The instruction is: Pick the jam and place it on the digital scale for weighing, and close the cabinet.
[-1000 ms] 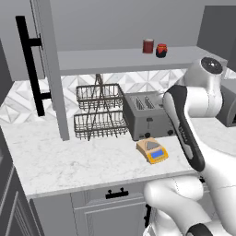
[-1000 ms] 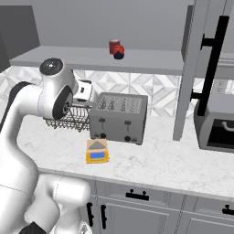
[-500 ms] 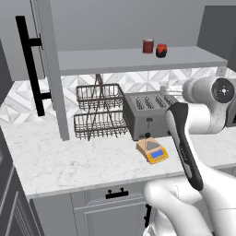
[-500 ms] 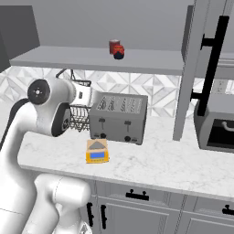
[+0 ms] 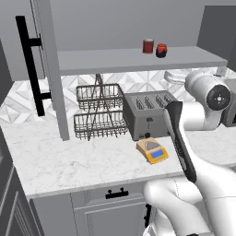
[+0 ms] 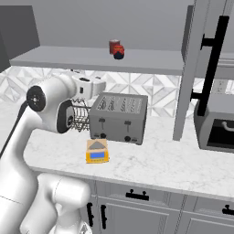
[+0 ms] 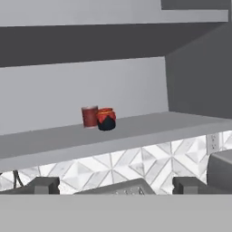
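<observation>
jam (image 7: 106,118) on shelf, well beyond jaws

A home kitchen, white marble counter (image 5: 69,161), grey wall cabinet (image 5: 50,69) with long black bar handles, drawers (image 6: 137,215) beneath, patterned tile backsplash (image 6: 155,93), four-slot toaster (image 6: 119,118), wire dish rack (image 5: 99,113), small digital scale (image 5: 152,150), microwave (image 6: 217,123) at the side

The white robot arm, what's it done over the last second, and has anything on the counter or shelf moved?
The white robot arm folded down: its elbow joint dropped from shelf height towards the grey four-slot toaster. It has grasped nothing. The small red jam jar, the taller dark-red can and the yellow-orange digital scale stayed put; the grey cabinet door remains open.
</observation>
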